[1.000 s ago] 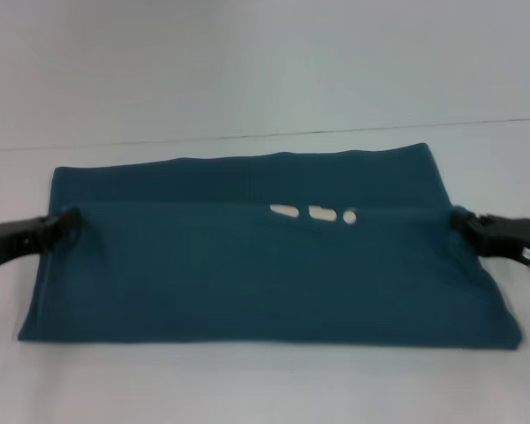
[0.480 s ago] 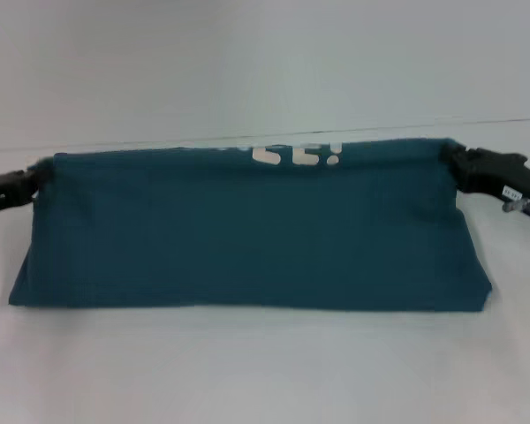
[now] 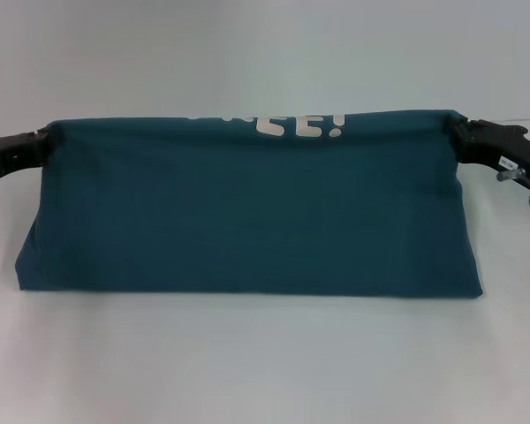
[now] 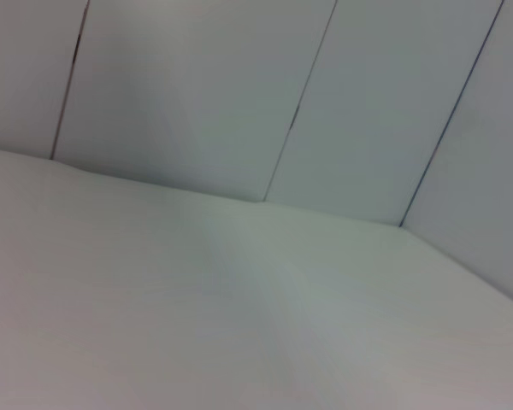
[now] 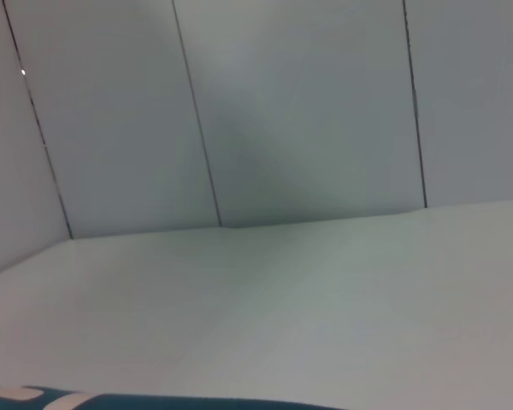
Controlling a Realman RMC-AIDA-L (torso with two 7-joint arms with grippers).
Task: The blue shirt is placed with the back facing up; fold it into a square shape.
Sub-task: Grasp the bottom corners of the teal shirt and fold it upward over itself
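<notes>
1. On your left, the black left gripper (image 3: 41,146) is pinched closed on the upper left corner of the large dark teal-blue soft cloth T-shirt (image 3: 247,212), holding that corner up off the white table (image 3: 247,362).
2. The blue shirt hangs as a taut sheet between the two grippers, its lower edge resting on the table; this looks like a lift meant to carry the raised edge over for a fold.
3. White block letters (image 3: 291,125) peek over the top edge, so the printed side faces away from you.
4. On your right, the black right gripper (image 3: 464,134) is clamped on the upper right corner at matching height, which keeps the top edge level.
5. Bare table lies in front of and behind the shirt, giving room either way; the panelled wall (image 4: 239,85) stands farther back.
</notes>
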